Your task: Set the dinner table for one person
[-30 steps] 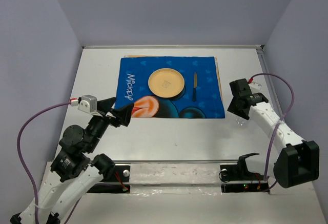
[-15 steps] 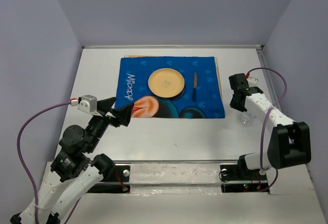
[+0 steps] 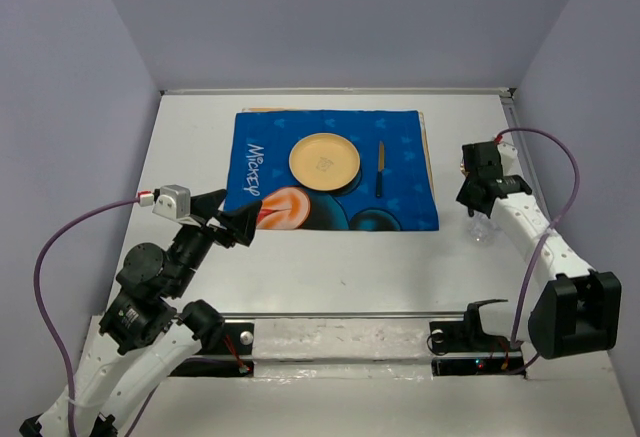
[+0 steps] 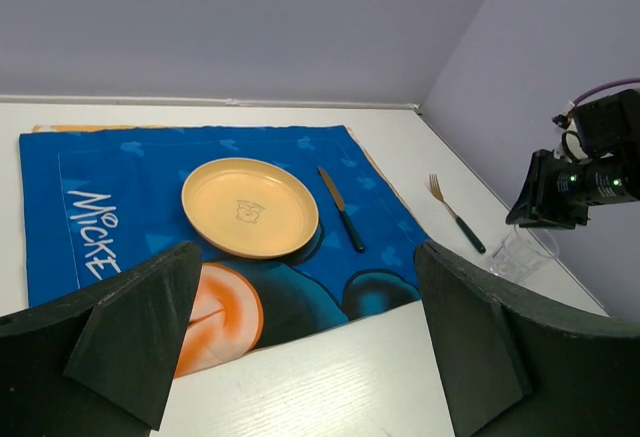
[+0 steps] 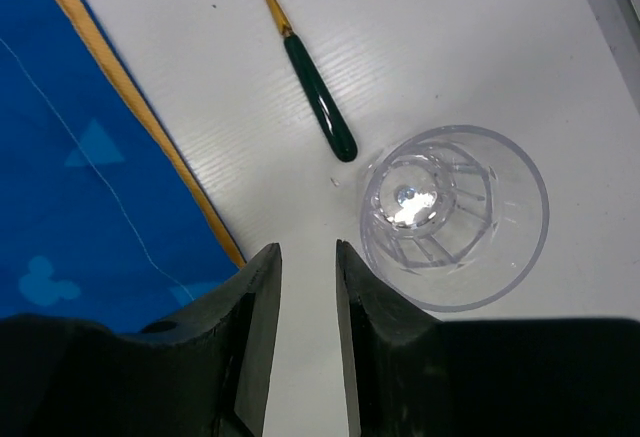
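The large flat white dinner table [image 3: 330, 267] runs from the arm bases at 6 o'clock to the back wall at 12 o'clock. A blue Mickey-print cloth placemat [image 3: 400, 157] lies on its far half. By my reading the setting is about half done. A round pale-yellow plate [image 3: 324, 161] sits near the middle of the mat, and a slim green-handled table knife [image 3: 380, 169] lies on the mat at the plate's 3 o'clock, apart from it and pointing toward 12. Two pieces are left on bare tabletop off the mat's 3 o'clock edge: a gold-tined fork with a green handle [image 4: 456, 214] and, just beside the handle's end, an upright clear ribbed plastic cup [image 5: 455, 217]. Neither seems to be in its final place. The fork probably belongs at the plate's 9 o'clock and the cup near 1 o'clock. The right gripper [image 5: 307, 257] hovers above the table between the mat's edge and the cup; its claw is narrowly parted and grasps nothing. The cup is at its 3 o'clock in the wrist view. The left gripper [image 3: 228, 215] hangs at the mat's 7 o'clock corner, fully released and empty.
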Controlling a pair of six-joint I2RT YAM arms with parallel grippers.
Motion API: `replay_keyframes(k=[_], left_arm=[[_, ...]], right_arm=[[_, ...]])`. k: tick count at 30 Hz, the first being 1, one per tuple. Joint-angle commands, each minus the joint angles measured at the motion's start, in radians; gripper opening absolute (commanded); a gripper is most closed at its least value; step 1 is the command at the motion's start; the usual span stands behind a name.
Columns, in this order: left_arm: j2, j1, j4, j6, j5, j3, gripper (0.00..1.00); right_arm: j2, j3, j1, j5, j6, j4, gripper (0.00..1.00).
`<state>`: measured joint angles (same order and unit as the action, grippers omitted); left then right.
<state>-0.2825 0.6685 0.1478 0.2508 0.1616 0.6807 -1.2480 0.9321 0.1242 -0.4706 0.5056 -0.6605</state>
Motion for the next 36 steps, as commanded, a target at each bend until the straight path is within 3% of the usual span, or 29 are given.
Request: replay_keyframes(k=[1, 6, 14, 17, 18, 22, 25, 31, 36], left_arm=[[-0.009, 0.006, -0.036, -0.016, 0.004, -0.003, 0.99], [-0.007, 0.006, -0.034, -0.016, 0.007, -0.003, 0.99], [-0.007, 0.006, -0.037, -0.018, 0.006, -0.003, 0.99], [-0.009, 0.006, -0.037, -0.016, 0.003, -0.003, 0.99], [-0.007, 0.006, -0.037, -0.018, 0.001, -0.004, 0.99], [-0.01, 0.006, -0.037, -0.018, 0.001, -0.003, 0.99], [-0.017, 0.006, -0.039, -0.018, 0.001, -0.003, 0.99], [-0.035, 0.006, -0.045, -0.022, -0.004, -0.003, 0.99], [-0.06, -0.006, -0.048, -0.022, -0.007, -0.003, 0.99]], right_arm=[[0.041, 0.028, -0.027, -0.002, -0.029, 0.072, 0.36], [-0.011, 0.01, -0.121, 0.041, -0.001, 0.059, 0.42], [-0.083, -0.027, -0.175, 0.125, -0.015, 0.124, 0.42], [-0.1, -0.044, -0.175, 0.164, -0.029, 0.188, 0.36], [-0.1, -0.053, -0.175, 0.158, -0.026, 0.199, 0.26], [-0.09, -0.053, -0.175, 0.123, -0.038, 0.19, 0.06], [-0.032, -0.017, -0.175, 0.072, -0.053, 0.13, 0.0], [0.061, 0.112, -0.154, 0.194, -0.113, 0.113, 0.0], [-0.135, 0.345, -0.009, 0.242, -0.179, 0.156, 0.0]])
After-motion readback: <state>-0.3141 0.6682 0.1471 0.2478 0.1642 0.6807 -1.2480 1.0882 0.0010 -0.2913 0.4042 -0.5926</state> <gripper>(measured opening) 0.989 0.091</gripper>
